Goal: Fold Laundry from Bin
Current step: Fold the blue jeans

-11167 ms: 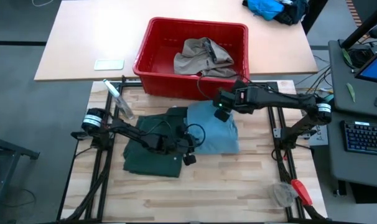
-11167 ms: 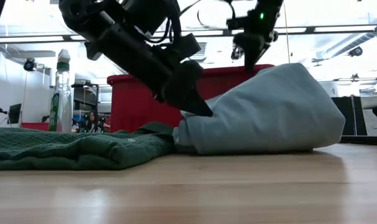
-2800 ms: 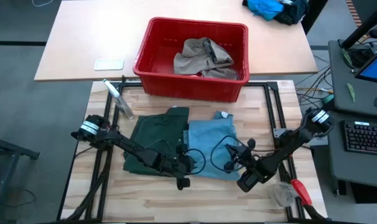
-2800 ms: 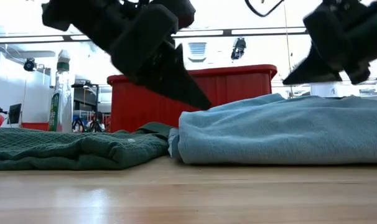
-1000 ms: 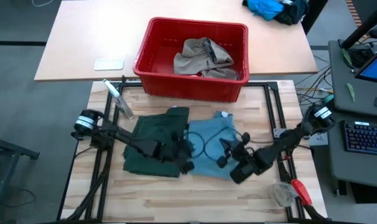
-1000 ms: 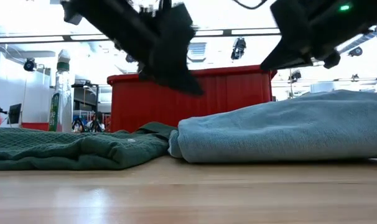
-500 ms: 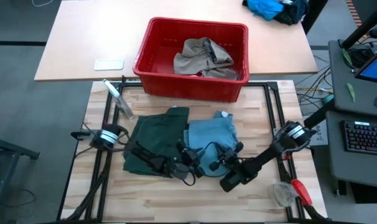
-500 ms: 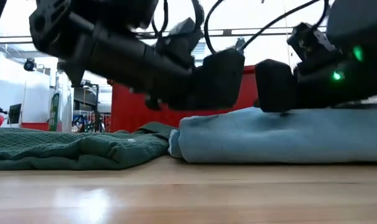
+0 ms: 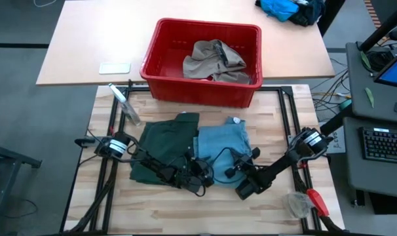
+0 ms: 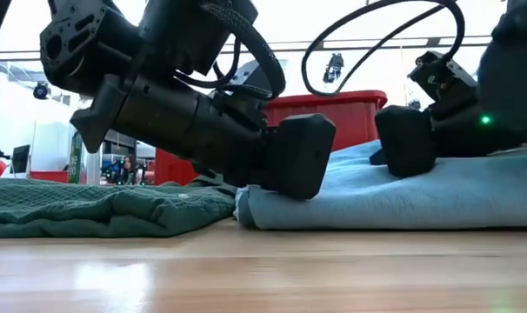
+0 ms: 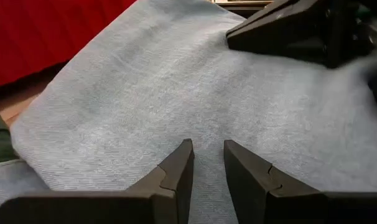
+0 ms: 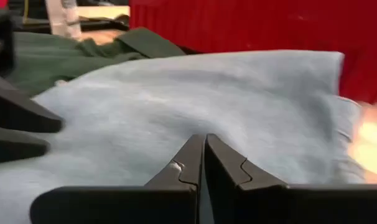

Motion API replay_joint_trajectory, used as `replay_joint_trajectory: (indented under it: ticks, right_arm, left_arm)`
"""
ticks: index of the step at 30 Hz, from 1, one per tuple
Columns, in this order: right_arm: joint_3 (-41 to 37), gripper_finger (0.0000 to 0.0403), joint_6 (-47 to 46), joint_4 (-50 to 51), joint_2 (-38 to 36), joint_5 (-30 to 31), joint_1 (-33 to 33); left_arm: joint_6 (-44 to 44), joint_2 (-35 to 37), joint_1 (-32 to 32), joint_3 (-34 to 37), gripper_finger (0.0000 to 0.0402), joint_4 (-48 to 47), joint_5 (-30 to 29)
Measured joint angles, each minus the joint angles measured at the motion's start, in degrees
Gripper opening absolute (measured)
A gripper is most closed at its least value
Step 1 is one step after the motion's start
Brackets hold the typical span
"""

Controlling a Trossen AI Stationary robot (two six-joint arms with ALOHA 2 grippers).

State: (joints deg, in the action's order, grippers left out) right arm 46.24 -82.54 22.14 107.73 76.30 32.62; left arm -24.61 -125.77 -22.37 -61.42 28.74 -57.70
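Note:
The folded light blue trousers (image 9: 223,141) lie flat on the wooden table, beside the folded dark green shorts (image 9: 162,147) on their left. The red bin (image 9: 185,92) stands behind them, and a khaki piece (image 9: 215,60) lies in it. My left gripper (image 11: 207,149) is low at the trousers' near left corner, slightly open with nothing between its fingers. My right gripper (image 12: 204,140) is shut and low over the trousers' near right part, pointing toward the bin. In the low view both grippers, left (image 10: 303,161) and right (image 10: 404,143), sit down on the blue cloth (image 10: 437,196). My left gripper lies almost level on the trousers' top layer near their near left corner (image 11: 176,134), coming from the table's left. No cloth shows between the fingers. My right gripper rests its shut fingers on the trousers' top layer (image 12: 204,124), slanting down from the table's near side. The trousers stay flat on the table.
A bottle (image 9: 123,103) stands at the table's far left. A red-handled tool (image 9: 314,200) and a clear lump (image 9: 297,204) sit at the near right corner. A bright blue heap (image 9: 283,8) lies on the far table. Bare wood runs along the near edge.
Both grippers have sunk from above the laundry down onto the blue trousers. The left one has tipped toward level and gone a little toward the near right. The right one has rolled. The trousers' top has flattened on the right.

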Motion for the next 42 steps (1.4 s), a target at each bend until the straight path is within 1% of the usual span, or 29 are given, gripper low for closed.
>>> replay_joint_trajectory:
  ticks: [2, 5, 8, 10, 13, 15, 17, 19, 22, 23, 25, 27, 28, 30, 34, 36, 38, 42]
  right_arm:
    - [0.02, 0.0012, -4.61, 5.21, -0.46, -0.85, 0.0]
    - [-0.07, 0.0012, -8.25, 10.22, -1.2, -2.21, 0.0]
    - [-0.11, 0.0012, -8.85, 12.06, -3.08, -3.28, 0.42]
    - [0.24, 0.0012, -7.44, 12.61, -5.04, -3.73, 0.85]
    - [1.33, 0.0012, -3.05, 12.58, -9.05, -3.63, 1.84]
    - [2.32, 0.0012, 0.48, 12.16, -11.6, -3.5, 2.68]
    - [3.42, 0.0012, 3.91, 12.09, -13.84, -3.73, 3.53]
    - [4.5, 0.0012, 8.12, 11.21, -15.45, -4.75, 4.69]
    - [5.14, 0.0012, 16.37, 5.79, -16.35, -9.68, 6.12]
    - [4.87, 0.0012, 19.32, 3.15, -16.35, -11.86, 6.44]
    - [4.08, 0.0012, 24.8, -3.5, -15.45, -16.05, 6.89]
    - [3.05, 0.0012, 26.75, -7.41, -13.66, -19.59, 7.14]
    - [2.7, 0.0012, 26.5, -7.8, -12.53, -21.17, 7.16]
    - [2.24, 0.0012, 22.8, -6.32, -10.22, -23.21, 7.59]
    - [2.21, 0.0012, 11.35, 0.96, -6.82, -24.16, 9.57]
    - [2.25, 0.0012, 7.71, 4.87, -6.52, -24.44, 10.74]
    - [2.25, 0.0012, 6.07, 7.77, -7.07, -25.8, 11.78]
    - [2.1, 0.0012, 5.6, 11.24, -9.07, -29.78, 14.22]
  left_arm:
    - [0.64, 0.37, 0.02, 0.08, 0.0075, -0.42, -0.01]
    - [2.63, 1.27, 0.02, 0.21, 0.0075, -1.05, 0.08]
    - [3.58, 2.92, -0.03, 0.38, 0.0075, -2.67, 0.59]
    - [4.34, 4.58, -0.13, 0.49, 0.0075, -4.37, 1.78]
    - [4.69, 7.28, -0.45, 0.49, 0.0075, -7.79, 3.6]
    - [4.75, 8.88, -0.77, 0.49, 0.0075, -10.15, 6.25]
    - [5.24, 9.81, -1.19, 0.47, 0.0075, -11.93, 10.41]
    - [7.19, 9.94, -1.6, 0.47, 0.0075, -12.24, 16.33]
    - [9.59, 9.24, -2.22, 0.42, 0.0075, -11.64, 25.18]
    - [9.61, 8.72, -2.4, 0.38, 0.0075, -11.43, 26.35]
    - [8.8, 7.56, -2.58, 0.38, 0.0075, -11.63, 26.86]
    - [7.74, 6.7, -2.49, 0.34, 0.0075, -11.39, 26.89]
    - [7.48, 6.39, -2.5, 0.26, 0.0075, -11.35, 26.81]
    - [7.06, 5.88, -2.56, 0.18, 0.0075, -11.75, 26.63]
    - [4.99, 5.72, -2.56, -0.05, 0.0075, -14.48, 26.72]
    - [3.77, 5.76, -2.56, -0.08, 0.0075, -16.31, 26.7]
    - [3.1, 5.81, -2.56, -0.1, 0.0075, -17.83, 26.62]
    - [2.97, 5.84, -2.74, -0.06, 0.0075, -17.74, 26.33]
